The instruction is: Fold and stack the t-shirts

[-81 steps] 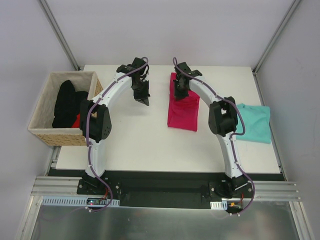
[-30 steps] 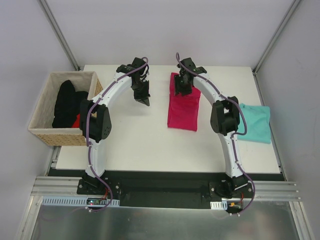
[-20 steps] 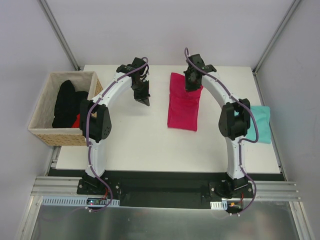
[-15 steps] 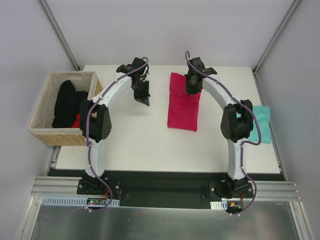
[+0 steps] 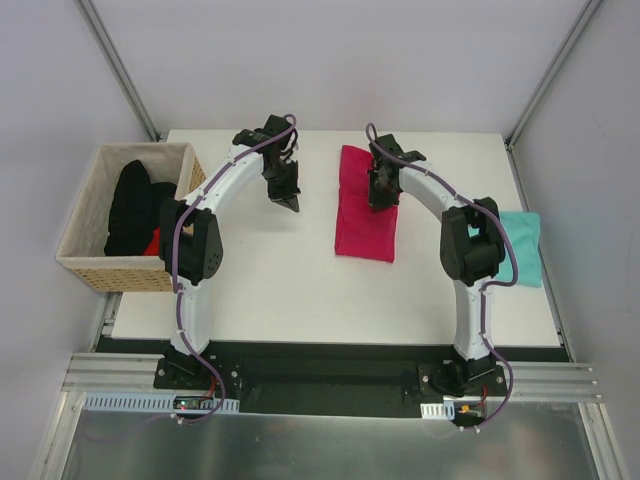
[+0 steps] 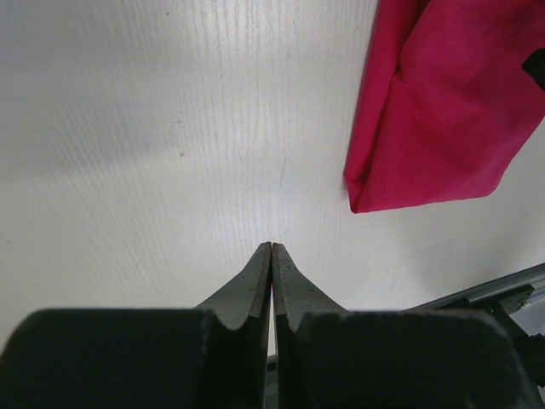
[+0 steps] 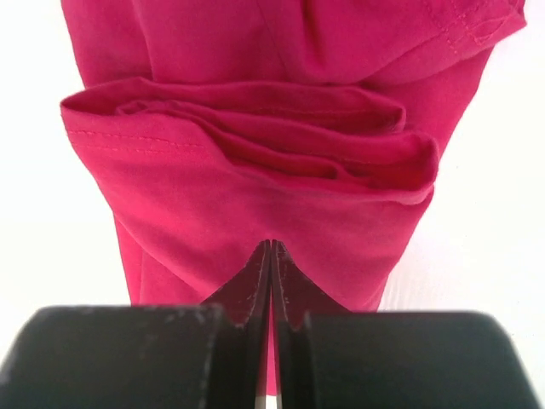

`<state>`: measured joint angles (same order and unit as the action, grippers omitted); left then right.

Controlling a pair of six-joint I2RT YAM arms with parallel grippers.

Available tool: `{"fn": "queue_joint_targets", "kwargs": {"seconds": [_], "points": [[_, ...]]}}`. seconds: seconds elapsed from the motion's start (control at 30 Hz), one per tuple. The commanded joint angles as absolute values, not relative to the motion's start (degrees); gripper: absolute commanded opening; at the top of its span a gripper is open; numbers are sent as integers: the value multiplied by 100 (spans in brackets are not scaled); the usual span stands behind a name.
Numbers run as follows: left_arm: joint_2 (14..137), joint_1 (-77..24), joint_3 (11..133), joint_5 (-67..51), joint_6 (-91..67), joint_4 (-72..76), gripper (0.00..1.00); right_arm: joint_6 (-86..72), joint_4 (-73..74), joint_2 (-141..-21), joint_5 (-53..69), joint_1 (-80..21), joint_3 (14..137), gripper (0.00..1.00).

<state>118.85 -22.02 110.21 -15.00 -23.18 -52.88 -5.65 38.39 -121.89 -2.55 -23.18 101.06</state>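
Where the right pincer (image 7: 271,247) sits: over the far right part of the pink t-shirt (image 5: 362,225), its fingers pressed together and the tips empty, just over the cloth below a raised fold of several layers.
Left pincer (image 6: 271,249): fingers together with nothing between them, hanging over bare surface (image 5: 280,280), left of the pink t-shirt and apart from it.
Pink t-shirt: folded into a long strip, lying at the far middle of the surface.
Teal t-shirt (image 5: 522,245): at the right edge of the surface, partly hidden behind the right arm, well apart from the pink one.
Basket (image 5: 85,262): beside the surface's left edge, holding a black garment (image 5: 130,205).
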Motion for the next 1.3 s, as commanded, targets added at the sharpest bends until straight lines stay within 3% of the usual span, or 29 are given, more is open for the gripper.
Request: {"fn": "queue_joint_targets", "kwargs": {"seconds": [0.0, 0.8, 0.93, 1.23, 1.27], "points": [[11707, -2153, 11039, -1547, -2312, -5396, 0, -720, 3683, -12339, -141, -2233, 10335, 1], [11681, -2153, 10898, -1459, -2303, -5440, 0, -598, 3902, -13175, 325, -1591, 11681, 1], [11672, -2153, 10907, -1494, -2303, -5432, 0, -607, 3885, -12877, 159, -1600, 11426, 15], [11567, -2171, 10907, -1582, -2294, -5405, 0, -545, 3876, -11761, -667, -1600, 10881, 19], [11549, -2188, 10899, -1591, -2303, -5405, 0, -562, 3876, -11664, -703, -1600, 10820, 25]]}}
